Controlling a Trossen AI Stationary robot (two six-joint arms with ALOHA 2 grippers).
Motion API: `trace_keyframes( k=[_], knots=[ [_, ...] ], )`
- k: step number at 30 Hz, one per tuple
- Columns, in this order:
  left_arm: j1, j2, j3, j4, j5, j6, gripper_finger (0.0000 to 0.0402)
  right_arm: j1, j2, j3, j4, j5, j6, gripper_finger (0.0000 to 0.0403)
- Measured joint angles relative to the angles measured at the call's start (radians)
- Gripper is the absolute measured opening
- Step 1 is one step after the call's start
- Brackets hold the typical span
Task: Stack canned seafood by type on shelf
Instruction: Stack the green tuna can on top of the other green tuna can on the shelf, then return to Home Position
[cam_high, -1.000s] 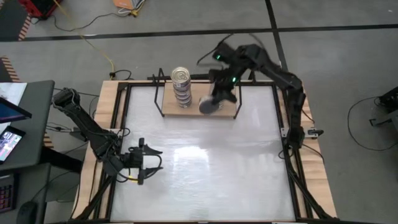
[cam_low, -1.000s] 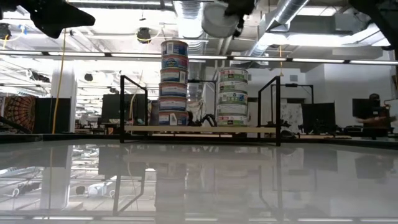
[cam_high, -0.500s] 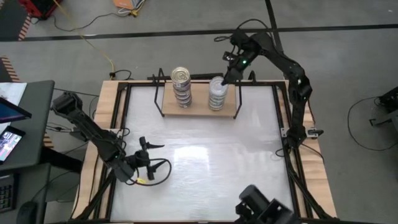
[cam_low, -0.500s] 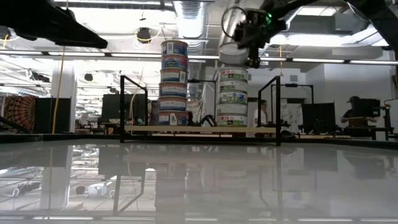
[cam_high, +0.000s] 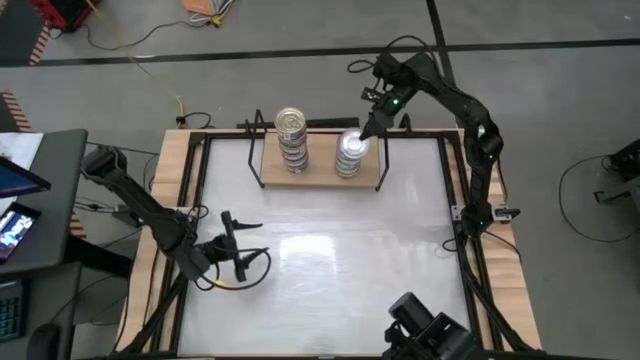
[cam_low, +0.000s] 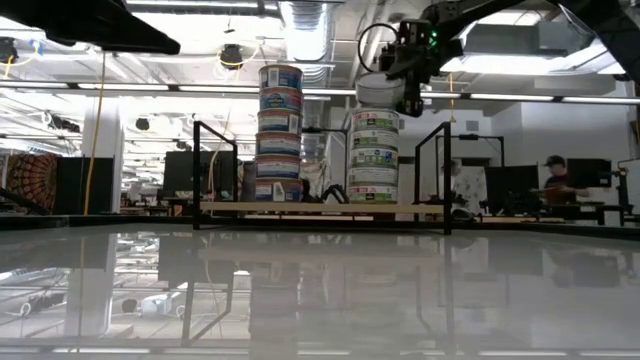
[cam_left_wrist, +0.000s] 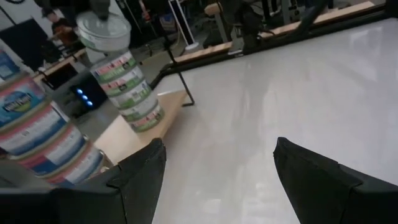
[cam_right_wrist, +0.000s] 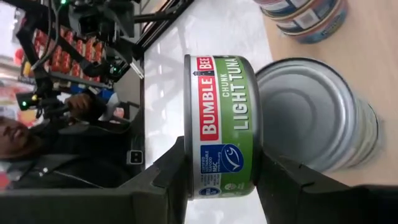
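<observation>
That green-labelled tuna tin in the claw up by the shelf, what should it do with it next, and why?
Probably lower it a little. The right gripper holds the green-labelled flat round tuna tin just above the stack of green-labelled tins on the light-wood shelf, apparently not yet resting on it; in the right wrist view it looks slightly off-centre, so a small sideways nudge may come first.

The desk (cam_high: 330, 270) looks white and glossy, mirroring the room. The shelf (cam_high: 318, 170) is pale matt wood with black wire ends. The tins (cam_right_wrist: 311, 112) have shiny metal tops and glossy printed labels.
</observation>
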Motion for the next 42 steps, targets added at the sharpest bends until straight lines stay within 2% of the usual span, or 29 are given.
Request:
trace_keyframes(
  k=[4, 9, 19, 32, 42],
  knots=[
    [0.0, -0.034, 0.0, 0.0, -0.006, 0.046, 0.0288, -0.001, 0.0, 0.0, 0.02, 0.008, 0.055, 0.0178],
    [0.0, -0.069, 0.0, 0.0, -0.006, 0.089, 0.0288, -0.008, -0.001, 0.0, 0.045, 0.122, 0.11, 0.0205],
    [0.004, -0.089, 0.0, -0.002, -0.006, 0.152, 0.0288, -0.014, 0.0, 0.0, 0.079, 0.128, 0.184, 0.0267],
    [0.045, -0.089, 0.0, -0.002, 0.021, 0.163, 0.0288, -0.014, 0.0, 0.019, 0.136, 0.159, 0.28, 0.0272],
    [0.048, -0.089, 0.0, 0.0, 0.021, 0.19, 0.0288, -0.018, -0.017, 0.125, 0.171, 0.217, 0.255, 0.0272]
  ],
)
